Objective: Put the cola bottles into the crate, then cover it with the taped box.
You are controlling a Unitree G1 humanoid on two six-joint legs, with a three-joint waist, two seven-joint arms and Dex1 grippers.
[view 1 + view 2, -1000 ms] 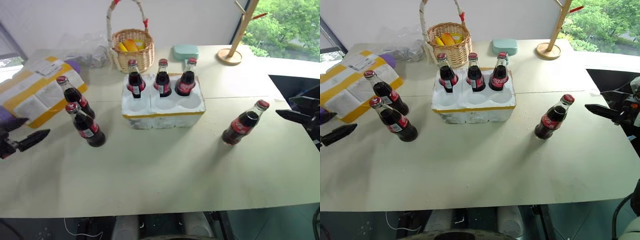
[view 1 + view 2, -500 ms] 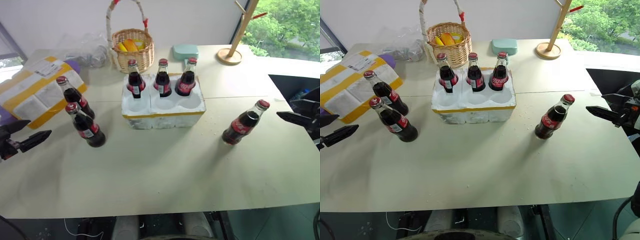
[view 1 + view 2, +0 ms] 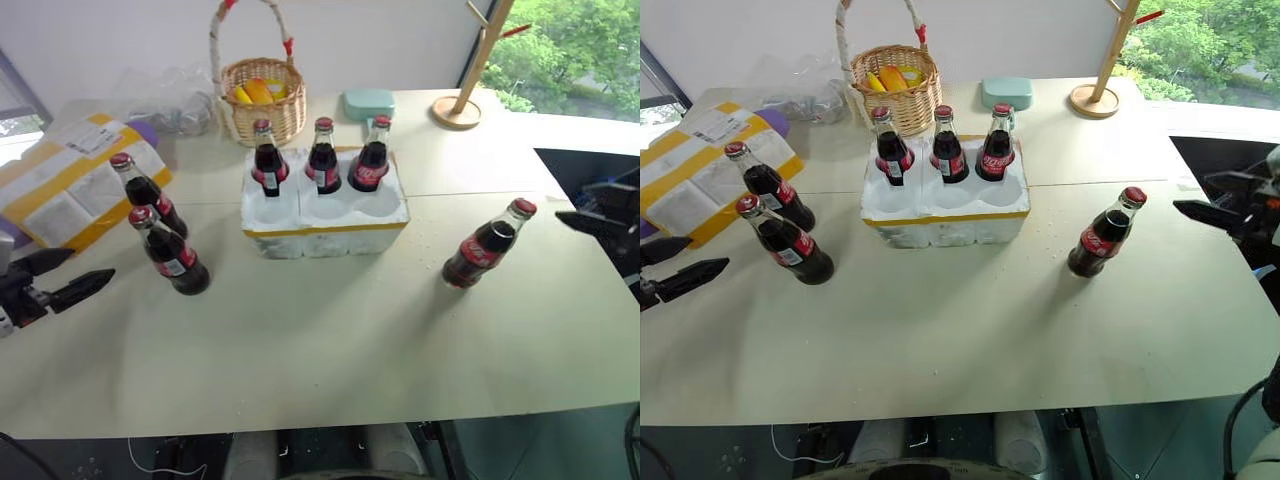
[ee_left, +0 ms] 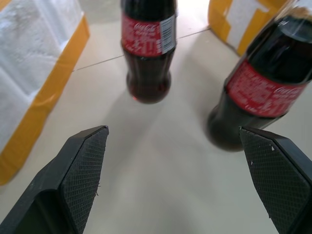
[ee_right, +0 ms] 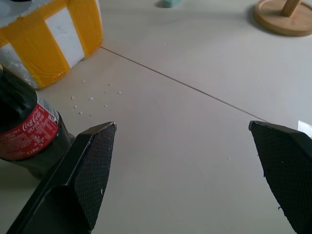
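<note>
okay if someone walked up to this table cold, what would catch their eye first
Probably the white foam crate mid-table, with three cola bottles standing in its back row and the front wells empty. Next, the loose bottles: two on the left near the yellow-taped box, one alone on the right.

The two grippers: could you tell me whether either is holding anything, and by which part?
Nothing is held. The left gripper and the right gripper are both open and empty.

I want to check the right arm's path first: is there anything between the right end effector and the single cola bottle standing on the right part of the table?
Nothing visible. Bare table lies between the open right end effector and that cola bottle.
</note>
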